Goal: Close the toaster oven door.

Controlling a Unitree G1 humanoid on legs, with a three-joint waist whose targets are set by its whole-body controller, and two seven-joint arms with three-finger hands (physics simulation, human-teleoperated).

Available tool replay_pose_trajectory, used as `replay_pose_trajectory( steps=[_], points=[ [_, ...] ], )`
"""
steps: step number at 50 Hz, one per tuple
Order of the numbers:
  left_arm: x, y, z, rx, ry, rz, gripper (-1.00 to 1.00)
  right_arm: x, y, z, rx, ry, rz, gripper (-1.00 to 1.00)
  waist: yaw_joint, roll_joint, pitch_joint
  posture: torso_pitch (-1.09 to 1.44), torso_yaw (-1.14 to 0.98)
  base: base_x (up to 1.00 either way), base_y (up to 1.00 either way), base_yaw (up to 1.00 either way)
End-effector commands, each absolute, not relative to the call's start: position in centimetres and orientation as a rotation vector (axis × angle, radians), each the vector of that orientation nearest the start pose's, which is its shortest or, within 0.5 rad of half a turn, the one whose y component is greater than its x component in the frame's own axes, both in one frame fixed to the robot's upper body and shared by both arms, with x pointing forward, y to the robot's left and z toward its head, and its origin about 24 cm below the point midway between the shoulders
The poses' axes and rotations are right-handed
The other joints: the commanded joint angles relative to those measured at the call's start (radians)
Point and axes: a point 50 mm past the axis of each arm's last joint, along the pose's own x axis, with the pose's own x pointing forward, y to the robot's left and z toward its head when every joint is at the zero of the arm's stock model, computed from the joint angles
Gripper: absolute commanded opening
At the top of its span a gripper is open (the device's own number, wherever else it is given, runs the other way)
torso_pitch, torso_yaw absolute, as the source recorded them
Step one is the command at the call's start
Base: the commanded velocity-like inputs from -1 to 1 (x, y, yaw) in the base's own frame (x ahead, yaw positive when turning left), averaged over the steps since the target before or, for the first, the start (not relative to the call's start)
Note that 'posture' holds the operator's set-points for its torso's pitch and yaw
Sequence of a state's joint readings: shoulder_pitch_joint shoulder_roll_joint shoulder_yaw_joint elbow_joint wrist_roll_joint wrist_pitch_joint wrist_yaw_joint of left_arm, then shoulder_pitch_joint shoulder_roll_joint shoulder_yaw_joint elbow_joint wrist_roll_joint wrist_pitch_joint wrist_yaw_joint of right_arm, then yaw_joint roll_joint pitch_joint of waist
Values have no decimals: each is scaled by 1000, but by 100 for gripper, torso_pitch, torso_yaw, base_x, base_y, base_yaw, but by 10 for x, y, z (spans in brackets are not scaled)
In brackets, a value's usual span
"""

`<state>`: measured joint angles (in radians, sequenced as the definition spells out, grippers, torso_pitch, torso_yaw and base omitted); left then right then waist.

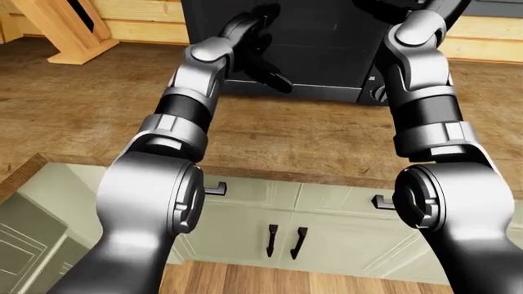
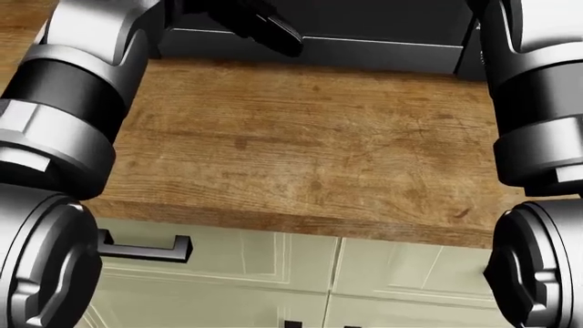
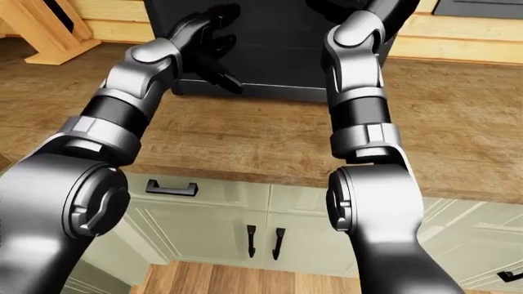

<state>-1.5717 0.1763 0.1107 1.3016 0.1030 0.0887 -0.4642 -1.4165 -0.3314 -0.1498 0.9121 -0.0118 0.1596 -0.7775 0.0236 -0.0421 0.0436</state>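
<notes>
The black toaster oven [image 1: 327,49] stands on the wooden counter [image 2: 301,150] at the top of every view. Its dark front looks upright, but I cannot tell whether the door is fully shut. My left hand [image 1: 257,52] is raised against the left part of that front with its black fingers [image 3: 214,46] spread open, holding nothing. One finger [image 2: 268,27] points down to the right over the oven's lower edge. My right hand [image 1: 400,7] is up at the oven's right side, mostly cut off by the top edge, so its fingers are hidden.
A light wooden stand [image 1: 65,33] sits on the counter at the upper left. Pale green cabinet fronts with black handles [image 1: 284,240] lie below the counter edge. A knob [image 1: 377,93] shows at the oven's lower right corner. Wood floor [image 3: 237,278] is at the bottom.
</notes>
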Motion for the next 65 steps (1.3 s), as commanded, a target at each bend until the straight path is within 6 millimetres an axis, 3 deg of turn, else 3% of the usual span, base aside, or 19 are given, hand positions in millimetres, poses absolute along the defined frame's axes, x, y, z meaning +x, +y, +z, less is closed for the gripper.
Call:
replay_pose_trajectory(
  steps=[1, 49, 65],
  points=[
    [421, 71, 314, 312, -184, -552, 100, 390, -196, 359, 13, -507, -816, 100, -1, -2, -31, 0, 0, 0, 0, 0],
    [417, 58, 325, 373, -162, -555, 100, 389, -198, 360, 35, -506, -812, 100, 1, -7, -28, 0, 0, 0, 0, 0],
    [421, 63, 325, 367, -177, -405, 100, 388, -198, 361, 40, -505, -811, 100, -2, -7, -26, 0, 0, 0, 0, 0]
  ],
)
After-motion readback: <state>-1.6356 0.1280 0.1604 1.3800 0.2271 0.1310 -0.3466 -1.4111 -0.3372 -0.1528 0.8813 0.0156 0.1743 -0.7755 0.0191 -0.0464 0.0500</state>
